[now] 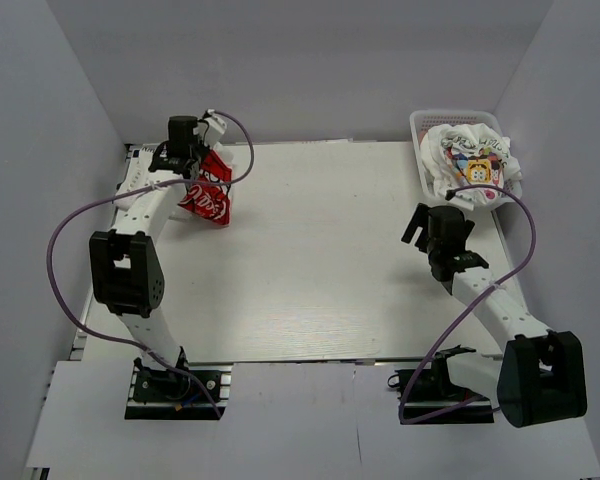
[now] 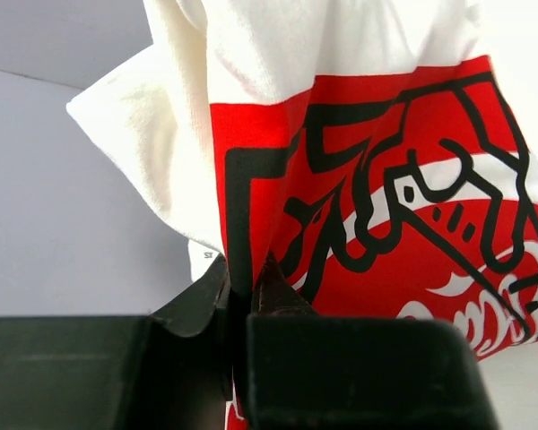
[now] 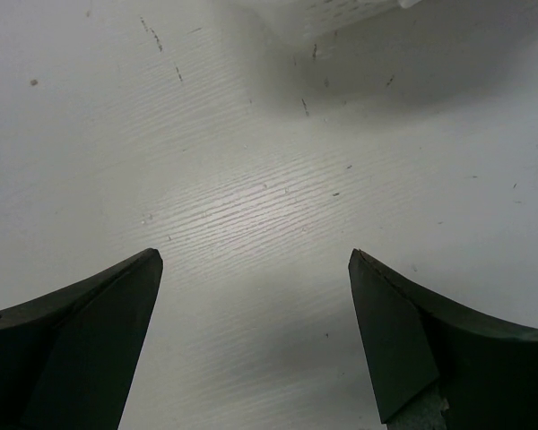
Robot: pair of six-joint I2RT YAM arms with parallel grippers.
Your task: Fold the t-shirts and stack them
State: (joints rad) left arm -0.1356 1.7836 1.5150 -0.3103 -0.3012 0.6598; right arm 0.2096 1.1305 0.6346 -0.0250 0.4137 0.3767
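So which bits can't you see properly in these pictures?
- Top view: the red-print t-shirt hangs bunched from the left fingers, folds hiding most of its logo.
- Top view: the cartoon t-shirt covers whatever lies beneath it in the basket.
- Left wrist view: the print runs off the right edge.
- Right wrist view: a white shape is blurred and cut by the top edge.

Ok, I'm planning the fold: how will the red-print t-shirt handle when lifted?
Probably floppy: the red-print t-shirt hangs in bunched folds from the left gripper. Likely light, since a pinch of cloth seems to hold it.
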